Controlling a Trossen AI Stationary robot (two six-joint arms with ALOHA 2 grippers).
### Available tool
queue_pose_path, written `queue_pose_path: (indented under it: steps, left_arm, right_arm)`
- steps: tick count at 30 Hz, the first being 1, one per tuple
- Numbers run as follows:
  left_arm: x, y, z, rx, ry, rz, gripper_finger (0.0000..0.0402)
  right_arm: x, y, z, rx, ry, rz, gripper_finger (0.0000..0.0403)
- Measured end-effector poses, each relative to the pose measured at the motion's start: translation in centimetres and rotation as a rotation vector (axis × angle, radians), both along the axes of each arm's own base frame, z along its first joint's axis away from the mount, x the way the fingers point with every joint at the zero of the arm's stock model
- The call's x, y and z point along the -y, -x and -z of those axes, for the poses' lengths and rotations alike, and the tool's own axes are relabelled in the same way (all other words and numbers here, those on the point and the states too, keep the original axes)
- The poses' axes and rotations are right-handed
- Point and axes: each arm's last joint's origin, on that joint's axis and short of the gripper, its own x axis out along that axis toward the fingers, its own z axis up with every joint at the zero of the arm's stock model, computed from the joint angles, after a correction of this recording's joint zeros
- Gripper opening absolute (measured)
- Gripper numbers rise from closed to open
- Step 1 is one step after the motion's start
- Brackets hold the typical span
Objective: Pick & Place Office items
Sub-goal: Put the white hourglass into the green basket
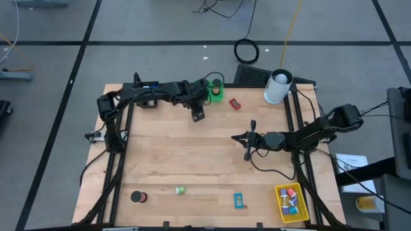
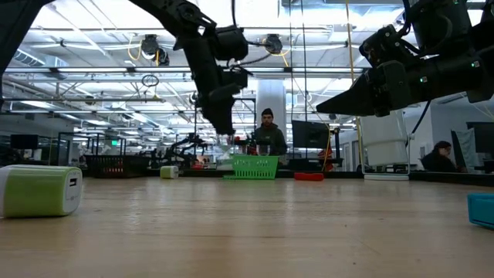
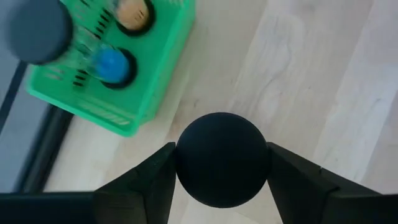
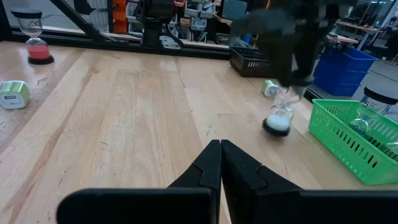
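Beside the green bin [image 3: 152,93], a clear-glass hourglass [image 3: 222,158] with round black caps.

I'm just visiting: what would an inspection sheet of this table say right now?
Surface: wooden table.
Job's things: black-capped item; red item; blue item; red-sand hourglass; several in yellow bin.
Clutter: white cylinder; green bin.
Tools: left tool closed on black-capped item beside green bin; right tool shut, over mid-table.
Cables: black coil on floor.
Surroundings: person beyond table.
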Motion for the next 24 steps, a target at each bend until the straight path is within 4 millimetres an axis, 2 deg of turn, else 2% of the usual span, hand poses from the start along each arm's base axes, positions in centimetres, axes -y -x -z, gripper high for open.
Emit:
queue_pose_path:
  steps: [8, 15, 20, 24]
  left_arm:
    - [-2.3, 1.7, -3.2, 0.137, -0.057, -0.079, 0.0218]
    - [-4.3, 2.2, -3.7, 0.203, -0.09, -0.13, 0.0218]
    - [-4.5, 2.1, -4.2, 0.232, -0.087, -0.124, 0.0218]
    - [-4.8, 2.1, -3.9, 0.219, -0.081, -0.143, 0.0218]
  right_arm:
    - [0.0, 0.0, 0.0, 0.0, 0.0, 0.0, 0.0001]
    - [0.0, 0.0, 0.0, -0.002, 0.0, 0.0, 0.0001]
    - [0.0, 0.0, 0.0, -0.003, 0.0, 0.0, 0.0001]
    - [0.0, 0.0, 0.1, -0.008, 0.001, 0.0, 0.0001]
